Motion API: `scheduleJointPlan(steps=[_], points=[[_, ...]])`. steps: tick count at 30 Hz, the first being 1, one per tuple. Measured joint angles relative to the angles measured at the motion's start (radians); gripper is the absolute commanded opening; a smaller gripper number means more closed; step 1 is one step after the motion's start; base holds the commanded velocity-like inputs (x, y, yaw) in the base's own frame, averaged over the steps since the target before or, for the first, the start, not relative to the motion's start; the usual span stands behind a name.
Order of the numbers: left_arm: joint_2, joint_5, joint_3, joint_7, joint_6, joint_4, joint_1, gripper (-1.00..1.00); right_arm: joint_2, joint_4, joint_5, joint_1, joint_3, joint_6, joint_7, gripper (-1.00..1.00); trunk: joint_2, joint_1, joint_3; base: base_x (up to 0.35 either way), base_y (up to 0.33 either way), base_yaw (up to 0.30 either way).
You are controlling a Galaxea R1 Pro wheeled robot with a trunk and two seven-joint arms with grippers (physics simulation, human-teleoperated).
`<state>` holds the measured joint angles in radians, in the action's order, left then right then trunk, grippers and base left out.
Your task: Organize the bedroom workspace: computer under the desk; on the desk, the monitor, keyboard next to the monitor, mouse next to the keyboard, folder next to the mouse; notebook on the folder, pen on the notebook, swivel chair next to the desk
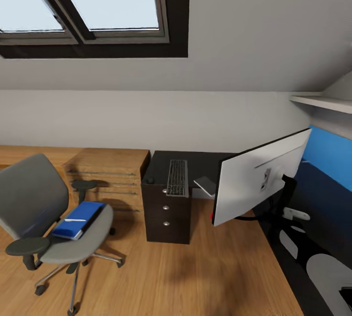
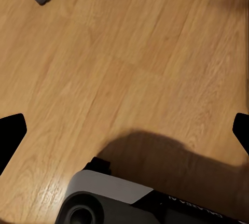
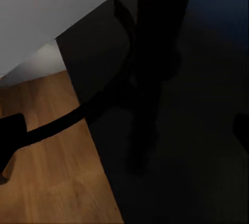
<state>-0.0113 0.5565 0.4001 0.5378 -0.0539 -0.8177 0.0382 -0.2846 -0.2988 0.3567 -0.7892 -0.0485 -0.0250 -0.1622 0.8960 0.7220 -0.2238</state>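
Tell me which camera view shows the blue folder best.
The head view. There the folder lies flat on the swivel chair seat, its whole blue cover and white edge stripe in plain sight. The left wrist view looks down at wooden floor with a chair caster at one corner; the right wrist view faces the dark desk.

Left gripper point(image 2: 124, 133): two flat black fingers point(image 2: 11, 135), tips cut at an angle, no markings visible. Right gripper point(image 3: 124, 136): black as well, matte, one fingertip point(image 3: 10, 140) with the same angled cut.

Base point(image 2: 104, 193): light grey curved panel over black housing. Round dark grey recess set in the panel. Row of small white lettering on the black part, too small to read.

Right arm point(image 1: 325, 269), near right in head view: black shell with pale grey rounded panels.
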Motion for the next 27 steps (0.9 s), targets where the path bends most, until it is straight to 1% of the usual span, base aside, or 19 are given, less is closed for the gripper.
scheduleJointPlan(steps=[3,5,9,15,21,27], points=[[0.001,0.001,0.000,-0.001,0.001,0.000,0.000,1.00,0.001,0.002,-0.001,0.000,0.000,-0.015,0.000,1.00,0.000,0.000,0.001,0.000,0.000,-0.190],[0.001,0.002,-0.002,0.000,0.002,0.000,0.000,1.00,0.001,0.004,-0.001,0.000,-0.001,-0.033,-0.002,1.00,0.000,0.000,0.001,0.000,0.000,-0.073],[0.001,0.007,-0.005,0.000,0.003,-0.001,0.000,1.00,0.001,0.005,0.000,0.000,-0.001,-0.044,-0.003,1.00,0.000,0.000,0.001,0.000,0.000,-0.027],[0.001,0.009,-0.006,0.000,0.004,-0.014,0.000,1.00,0.001,0.005,0.000,0.000,-0.001,-0.048,-0.004,1.00,0.000,0.000,0.001,0.000,0.000,-0.004],[0.003,0.009,-0.008,0.002,0.003,-0.067,0.000,1.00,0.001,0.004,0.001,0.000,0.000,-0.048,-0.005,1.00,0.000,0.000,0.001,0.000,0.000,0.000],[0.002,0.009,-0.008,0.004,0.002,-0.079,0.000,1.00,0.000,0.004,0.001,0.000,0.000,-0.048,-0.006,1.00,0.000,0.000,0.001,0.000,0.000,0.000]])
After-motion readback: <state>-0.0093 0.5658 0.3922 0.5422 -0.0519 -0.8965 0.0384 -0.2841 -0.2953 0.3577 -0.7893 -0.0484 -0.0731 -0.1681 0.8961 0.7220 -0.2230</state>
